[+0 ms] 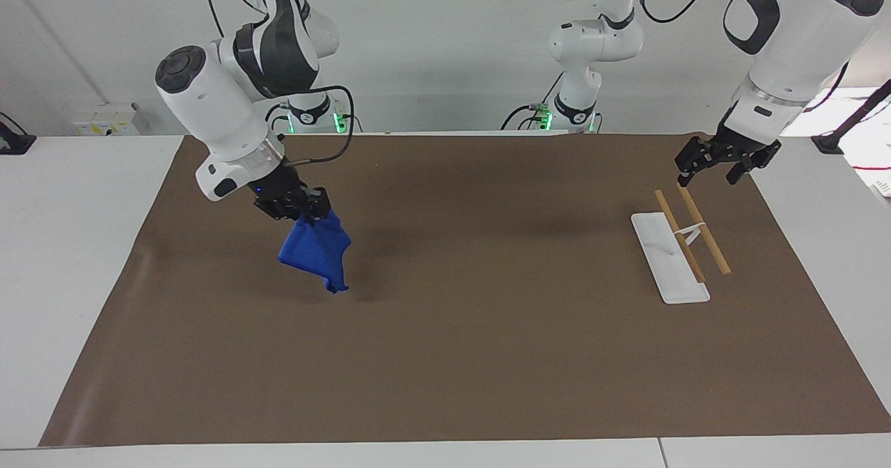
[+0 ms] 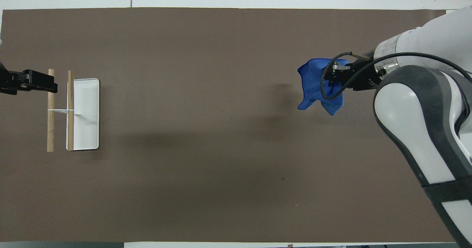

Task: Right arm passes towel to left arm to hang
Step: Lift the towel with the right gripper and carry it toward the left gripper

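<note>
right pincer (image 1: 311, 210) tilted, gripping the hanging towel (image 1: 317, 252) over the mat (image 1: 487, 356).

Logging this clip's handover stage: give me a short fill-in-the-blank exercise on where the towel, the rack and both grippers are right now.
1. The towel hangs from the ____ gripper.
2. The towel's colour is ____.
3. The left gripper waits over the end of the rack that lies ____ from the robots.
4. The rack has ____ wooden rails.

Missing words: right; blue; farther; two
</note>
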You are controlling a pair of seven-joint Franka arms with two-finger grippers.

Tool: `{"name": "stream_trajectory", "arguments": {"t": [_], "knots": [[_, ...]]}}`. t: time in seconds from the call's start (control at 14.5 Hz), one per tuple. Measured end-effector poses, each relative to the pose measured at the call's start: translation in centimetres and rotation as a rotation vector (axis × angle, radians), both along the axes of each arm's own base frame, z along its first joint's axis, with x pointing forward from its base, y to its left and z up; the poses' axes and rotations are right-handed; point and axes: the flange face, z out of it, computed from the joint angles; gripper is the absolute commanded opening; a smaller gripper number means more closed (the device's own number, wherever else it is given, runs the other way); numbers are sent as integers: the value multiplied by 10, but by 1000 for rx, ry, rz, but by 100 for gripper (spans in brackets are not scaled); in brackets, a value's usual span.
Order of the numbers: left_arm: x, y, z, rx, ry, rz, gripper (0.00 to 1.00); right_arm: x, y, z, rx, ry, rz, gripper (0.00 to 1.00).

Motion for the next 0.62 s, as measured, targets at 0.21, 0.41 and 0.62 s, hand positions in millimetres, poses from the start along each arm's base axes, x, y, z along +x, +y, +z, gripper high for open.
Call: {"name": "stream_trajectory", "arguments": {"t": [0.21,0.41,0.62], "knots": [[0,0,0,0,0,-1,100,7,44,2,116,-37,-121,0],[0,-1,0,0,0,-2,100,7,85,6,231,-40,-248,0],[-1,-6,-1,-1,4,-10,100,-2,132,8,335,-10,-394,0]]}}
